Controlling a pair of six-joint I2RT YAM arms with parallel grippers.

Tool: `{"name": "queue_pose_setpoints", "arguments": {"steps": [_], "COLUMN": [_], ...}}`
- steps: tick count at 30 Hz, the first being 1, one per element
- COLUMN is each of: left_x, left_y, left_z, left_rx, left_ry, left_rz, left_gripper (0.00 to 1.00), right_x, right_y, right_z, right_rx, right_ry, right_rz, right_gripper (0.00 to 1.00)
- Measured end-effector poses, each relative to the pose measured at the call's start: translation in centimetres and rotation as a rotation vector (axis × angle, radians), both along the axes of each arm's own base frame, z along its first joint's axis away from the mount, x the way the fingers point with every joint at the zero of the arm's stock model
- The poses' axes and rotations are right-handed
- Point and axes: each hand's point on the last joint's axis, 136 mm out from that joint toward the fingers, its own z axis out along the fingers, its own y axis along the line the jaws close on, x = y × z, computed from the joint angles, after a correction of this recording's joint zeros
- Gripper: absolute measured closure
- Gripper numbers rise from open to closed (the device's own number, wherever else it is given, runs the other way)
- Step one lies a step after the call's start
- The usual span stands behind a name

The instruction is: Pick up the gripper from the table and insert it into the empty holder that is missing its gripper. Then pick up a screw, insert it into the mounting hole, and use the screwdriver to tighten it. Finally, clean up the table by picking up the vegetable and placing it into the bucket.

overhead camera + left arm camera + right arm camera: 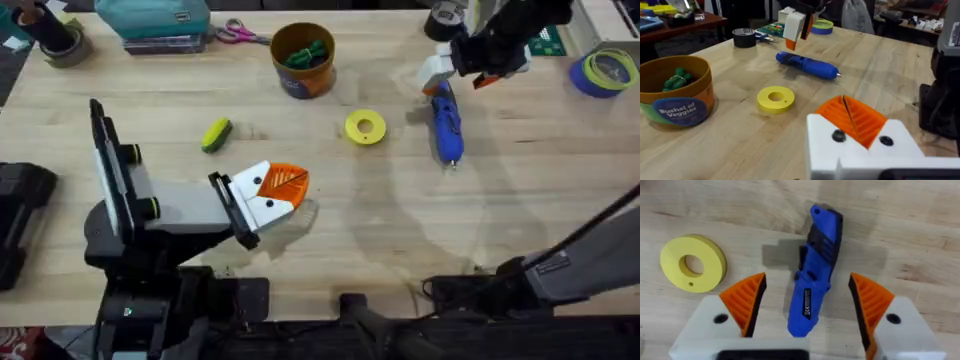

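The right claw (pixel 807 307) hangs wide open over the blue tube-shaped power screwdriver (pixel 446 125), upper right on the wooden counter (pixel 400 220); this looks like the screwdriver step - next it must drop and squeeze the middle; the left claw (pixel 283 187) looks pinched shut, holding nothing; the little yellow-green toy vegetable (pixel 216 134) waits left of middle.

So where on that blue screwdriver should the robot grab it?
Probably around the thick middle of the screwdriver, coming straight down from above. It lies flat on the table, and the right end effector hangs open over it with one orange pad on each long side, so closing would pinch its narrow width.
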Motion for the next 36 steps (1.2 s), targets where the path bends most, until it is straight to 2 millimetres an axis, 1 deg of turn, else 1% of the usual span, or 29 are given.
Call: {"name": "queue_pose_setpoints", "arguments": {"steps": [9, 13, 18, 21, 27, 36], "left_x": [0.0, 0.0, 0.0, 0.0, 0.0, 0.0], "left_y": [0.0, 0.0, 0.0, 0.0, 0.0, 0.0], "left_z": [0.0, 0.0, 0.0, 0.0, 0.0, 0.0], "left_rx": [0.000, 0.000, 0.000, 0.000, 0.000, 0.000], "left_ry": [0.000, 0.000, 0.000, 0.000, 0.000, 0.000], "left_rz": [0.000, 0.000, 0.000, 0.000, 0.000, 0.000], "left_gripper": [0.987, 0.987, 0.987, 0.987, 0.987, 0.987], "right_x": [-0.1, 0.8, 1.3, 1.3, 0.2, 0.7], "right_y": [-1.0, -1.3, -1.3, -1.3, -1.3, -1.4], "right_z": [-2.3, -2.7, -3.3, -4.2, -6.5, -8.6], "right_rx": [0.014, 0.018, 0.017, 0.018, 0.020, 0.017], "right_ry": [0.075, 0.049, 0.021, 0.018, 0.048, 0.061], "right_rz": [-0.032, -0.017, 0.010, 0.009, 0.003, -0.026], "right_gripper": [0.006, 0.006, 0.006, 0.006, 0.006, 0.006]}}
